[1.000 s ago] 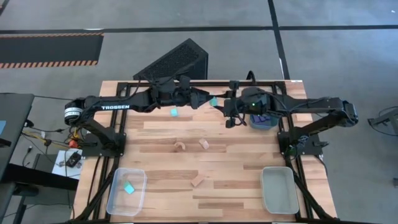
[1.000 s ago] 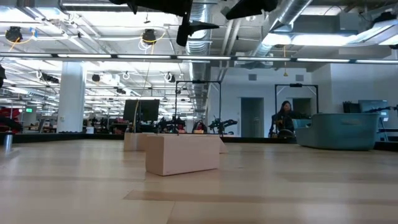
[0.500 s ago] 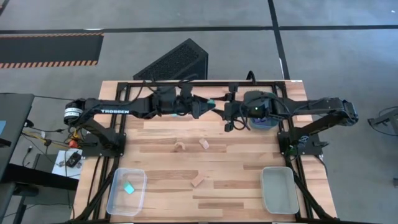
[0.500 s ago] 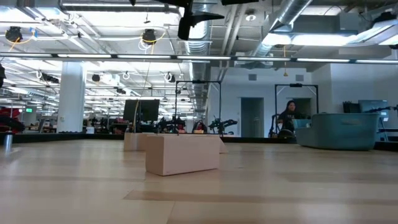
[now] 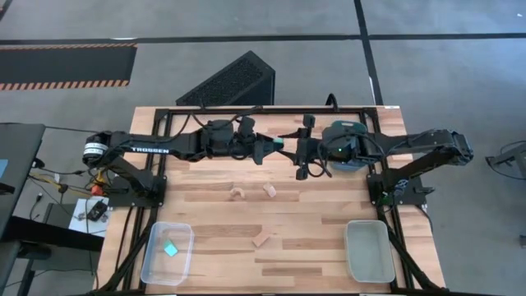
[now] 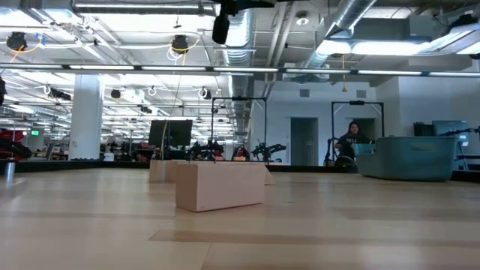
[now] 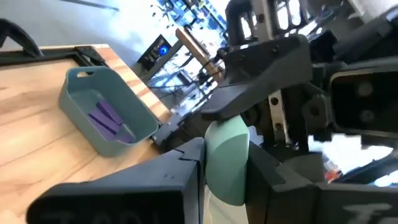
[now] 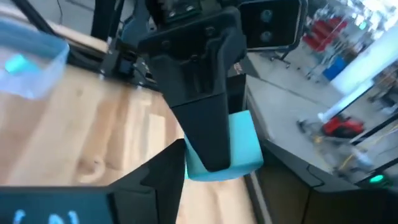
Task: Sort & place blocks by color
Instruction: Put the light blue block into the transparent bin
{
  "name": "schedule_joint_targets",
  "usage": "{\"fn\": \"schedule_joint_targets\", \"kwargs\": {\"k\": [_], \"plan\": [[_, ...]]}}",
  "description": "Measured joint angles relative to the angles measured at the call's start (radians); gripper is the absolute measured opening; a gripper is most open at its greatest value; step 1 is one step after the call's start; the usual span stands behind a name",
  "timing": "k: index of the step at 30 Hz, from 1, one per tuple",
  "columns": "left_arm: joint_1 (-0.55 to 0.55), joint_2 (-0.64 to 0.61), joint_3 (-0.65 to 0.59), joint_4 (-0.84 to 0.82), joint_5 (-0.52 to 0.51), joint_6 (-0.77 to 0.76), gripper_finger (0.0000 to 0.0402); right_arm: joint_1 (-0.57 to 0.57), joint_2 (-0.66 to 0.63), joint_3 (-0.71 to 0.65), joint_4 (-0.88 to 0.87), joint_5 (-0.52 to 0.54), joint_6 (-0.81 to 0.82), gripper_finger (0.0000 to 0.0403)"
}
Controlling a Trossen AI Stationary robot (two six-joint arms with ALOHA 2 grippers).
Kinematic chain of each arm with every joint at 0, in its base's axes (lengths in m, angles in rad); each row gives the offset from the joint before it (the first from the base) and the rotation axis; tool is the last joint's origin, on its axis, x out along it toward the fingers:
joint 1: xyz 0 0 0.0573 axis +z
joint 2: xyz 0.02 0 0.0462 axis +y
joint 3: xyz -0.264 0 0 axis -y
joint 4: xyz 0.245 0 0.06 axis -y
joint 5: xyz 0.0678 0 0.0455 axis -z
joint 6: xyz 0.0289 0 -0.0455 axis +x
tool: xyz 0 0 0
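High over the far middle of the table, my two grippers meet tip to tip. My left gripper (image 5: 274, 145) reaches in from the left and is shut on a teal block (image 5: 280, 142), which fills the middle of the left wrist view (image 7: 227, 158). My right gripper (image 5: 296, 149) stands right against that block from the right side (image 7: 264, 74). Three pale wood pieces (image 5: 238, 193) (image 5: 269, 190) (image 5: 261, 239) lie flat on the table. One teal cube (image 5: 170, 249) lies in the clear tray (image 5: 156, 267). Purple bars (image 7: 109, 121) lie in the dark teal tray (image 7: 78, 93). My left gripper pinches the teal block by two opposite faces (image 7: 211, 155) between its two fingers. The fingers come level from the table's left; one finger (image 8: 205, 118) lies across the block's face in the right wrist view. The block is lifted clear, high above the table.
The grey tray (image 5: 368, 249) stands at the near right, the clear tray at the near left and the dark teal tray (image 5: 345, 158) at the far right, under my right arm. A wood block (image 6: 220, 185) fills the low view's middle. A person (image 6: 351, 141) stands far behind the table.
My left gripper has swung a little toward the table's near edge and has shut on the teal block held up between the two grippers. My right gripper has drifted the same way with it. My left arm now covers a teal cube that lay on the table.
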Motion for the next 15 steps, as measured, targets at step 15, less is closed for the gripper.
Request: {"fn": "schedule_joint_targets", "kwargs": {"k": [15], "plan": [[-0.047, -0.268, 0.000, -1.003, -0.237, 0.141, 0.0047, -0.035, 0.204, -0.010, 0.105, -0.090, 0.611, 0.0228]]}}
